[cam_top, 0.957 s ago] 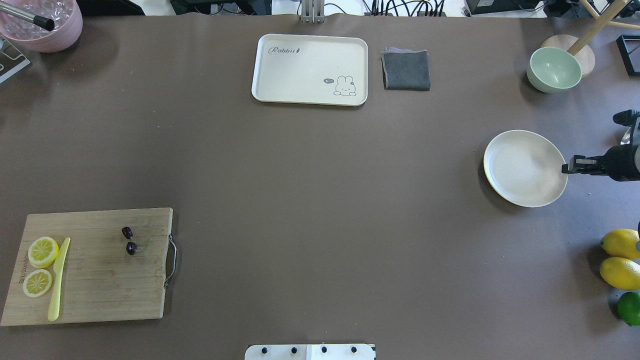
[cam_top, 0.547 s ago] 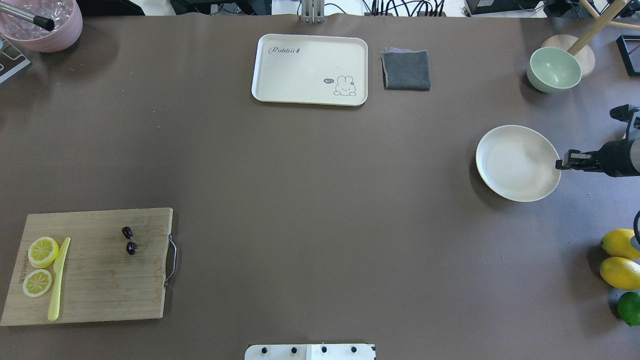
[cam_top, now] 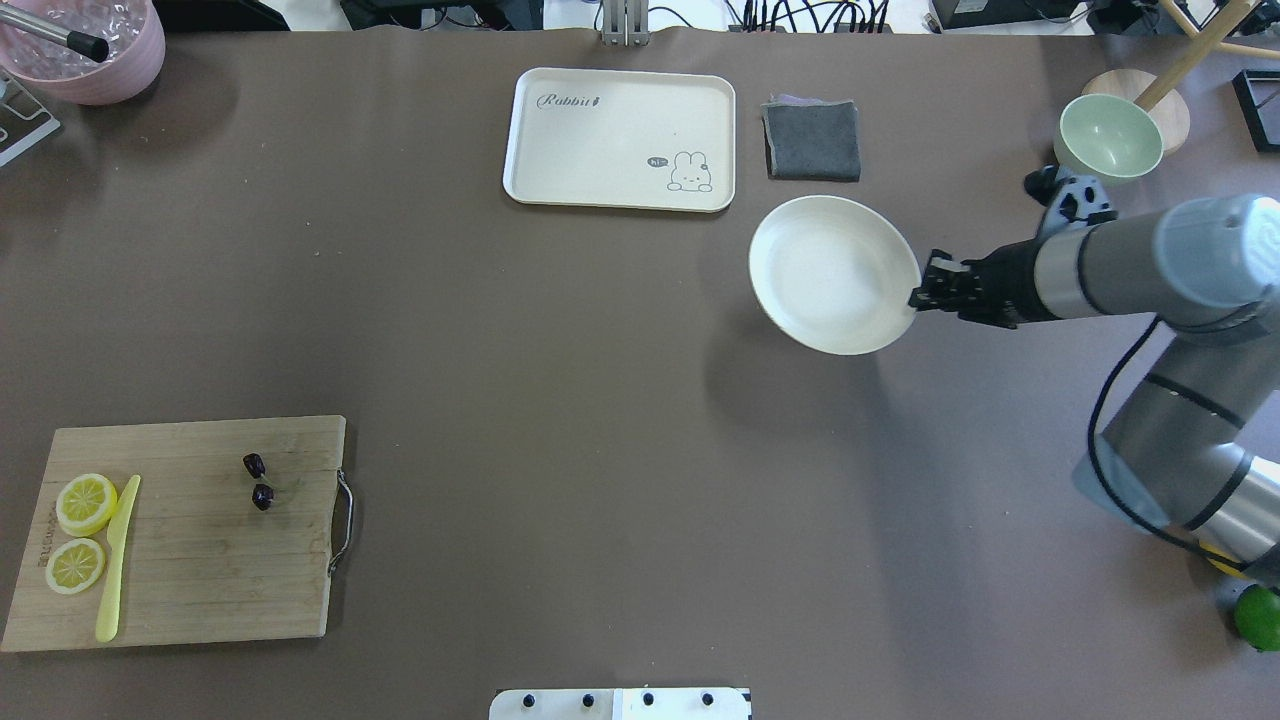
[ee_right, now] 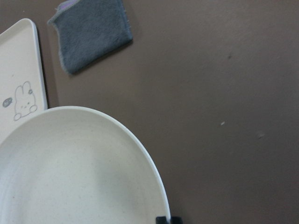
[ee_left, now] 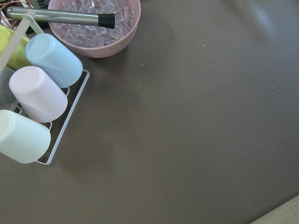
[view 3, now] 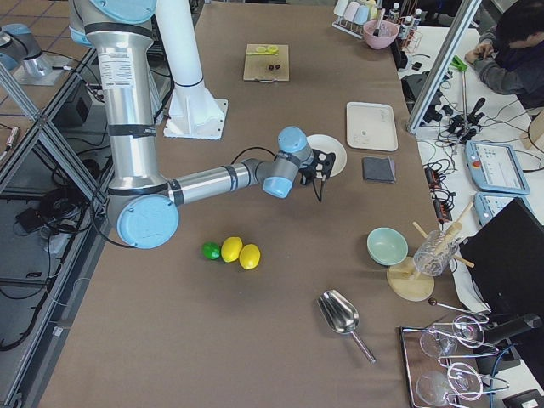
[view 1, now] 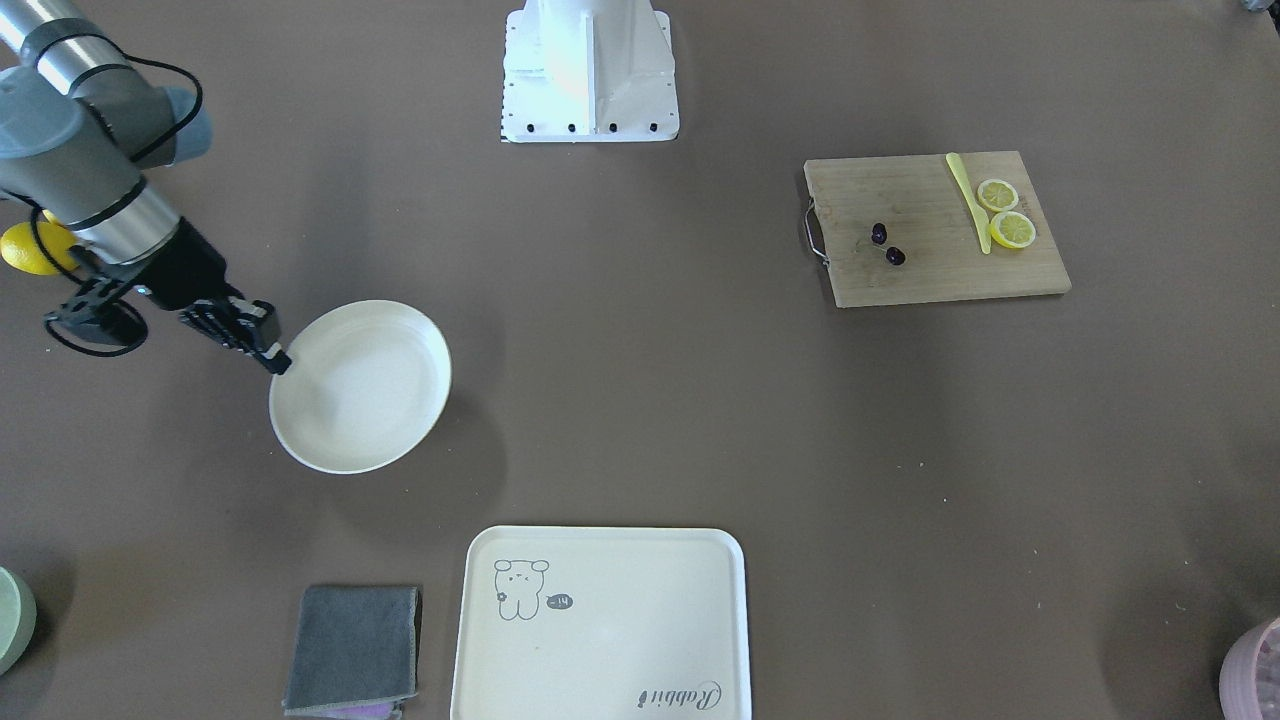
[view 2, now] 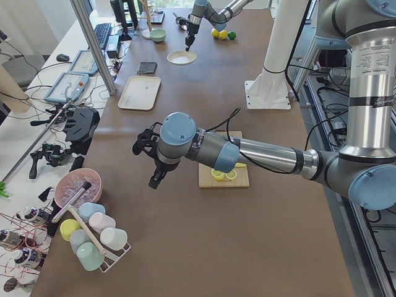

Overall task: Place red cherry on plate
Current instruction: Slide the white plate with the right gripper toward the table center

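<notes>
The red cherry point(cam_top: 263, 496), a dark maroon pair, lies on the wooden cutting board point(cam_top: 200, 570) at the near left, also seen in the front-facing view point(view 1: 895, 256). The cream-white plate point(cam_top: 830, 275) hangs above the table just right of centre. My right gripper point(cam_top: 918, 298) is shut on its right rim. The right wrist view shows the plate point(ee_right: 70, 172) filling the lower left. My left gripper point(view 2: 153, 179) hangs over the table's left end, far from the cherry; I cannot tell whether it is open or shut.
On the board lie two lemon slices point(cam_top: 85, 503) and a yellow knife point(cam_top: 117, 560). A cream tray point(cam_top: 620, 138) and a grey cloth point(cam_top: 812, 140) sit behind the plate. A green bowl point(cam_top: 1110, 138) stands far right, a lime point(cam_top: 1258, 615) near right.
My right arm has carried the plate from the table's right side leftward and farther back, close to the cloth and tray. The cherry has not moved.
</notes>
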{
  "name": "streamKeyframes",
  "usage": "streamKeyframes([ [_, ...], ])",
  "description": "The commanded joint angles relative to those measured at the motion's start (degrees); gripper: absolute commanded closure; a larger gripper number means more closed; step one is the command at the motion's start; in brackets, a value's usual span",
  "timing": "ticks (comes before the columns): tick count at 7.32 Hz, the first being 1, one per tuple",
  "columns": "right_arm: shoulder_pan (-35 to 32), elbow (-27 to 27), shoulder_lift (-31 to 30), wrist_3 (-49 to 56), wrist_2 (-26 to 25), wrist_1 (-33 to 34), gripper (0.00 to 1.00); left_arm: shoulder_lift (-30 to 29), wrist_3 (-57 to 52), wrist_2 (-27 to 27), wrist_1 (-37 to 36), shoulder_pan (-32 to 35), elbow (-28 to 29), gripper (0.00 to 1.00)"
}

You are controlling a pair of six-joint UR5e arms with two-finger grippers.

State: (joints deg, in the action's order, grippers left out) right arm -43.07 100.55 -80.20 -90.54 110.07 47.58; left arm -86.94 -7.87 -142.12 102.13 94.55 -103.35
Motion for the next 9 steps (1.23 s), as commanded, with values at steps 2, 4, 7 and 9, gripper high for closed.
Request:
streamKeyframes([
  [2,16.7,2.9,15.0,-8.7,-17.7,20.5,1.00,0.0,0.4,-0.1,0.0,-0.1,0.0,0.02],
  [4,22.0,1.3,18.1,-8.7,-23.0,24.1,1.00,0.0,0.4,-0.1,0.0,-0.1,0.0,0.02],
  [7,23.4,-3.0,23.1,-8.0,-26.0,24.2,0.60,-0.2,0.4,-0.1,0.0,-0.1,0.0,0.02],
  [9,21.8,-1.4,23.6,-6.1,-25.5,26.0,0.00,-0.2,0.8,-0.2,0.0,-0.3,-0.1,0.02],
])
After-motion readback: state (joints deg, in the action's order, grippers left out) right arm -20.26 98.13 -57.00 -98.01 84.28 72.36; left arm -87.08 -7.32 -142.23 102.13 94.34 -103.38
